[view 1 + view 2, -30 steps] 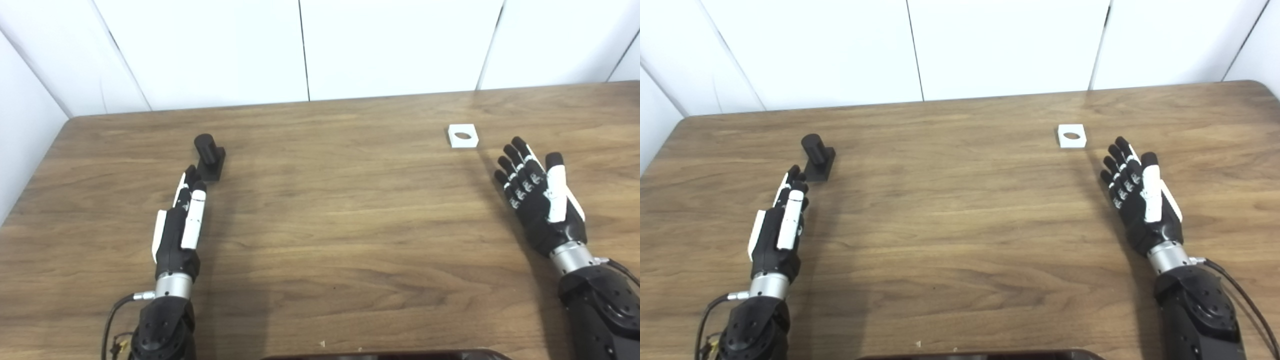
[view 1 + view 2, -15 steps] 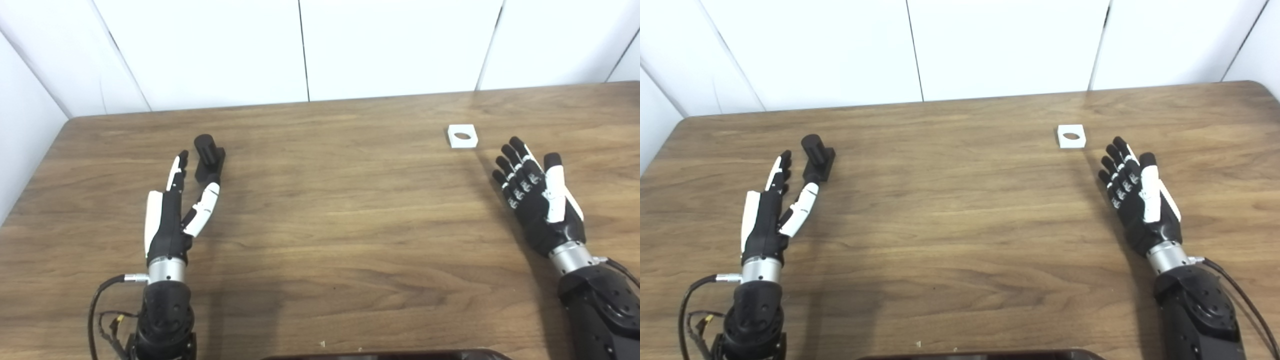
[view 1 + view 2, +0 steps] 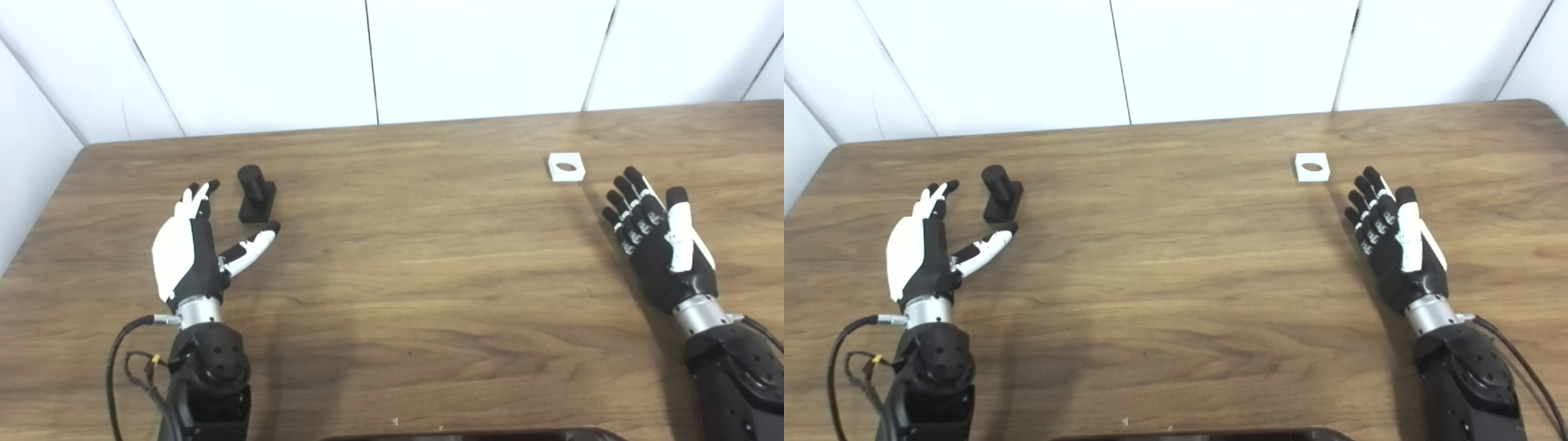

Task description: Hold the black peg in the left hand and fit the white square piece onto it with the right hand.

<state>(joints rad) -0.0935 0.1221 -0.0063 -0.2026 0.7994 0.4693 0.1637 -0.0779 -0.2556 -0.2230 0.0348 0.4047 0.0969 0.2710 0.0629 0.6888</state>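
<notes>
Left hand (image 3: 190, 248) spread wide, empty, just short of black peg (image 3: 254, 193). Advance, straddle base, then close. Right hand (image 3: 658, 239) open, empty, near white square piece (image 3: 566, 167).

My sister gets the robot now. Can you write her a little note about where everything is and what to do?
Left hand: open, thumb spread, holding nothing, just beside the black peg but not touching it.
Right hand: open, empty, a little nearer the robot than the white square piece.
Peg: stands upright on its base on the table, left side.
White piece: lies flat, hole facing up, right side.
Done: nothing picked up yet.
Left: grasp the peg with the left hand, pick up the white piece with the right, fit it onto the peg.
</notes>
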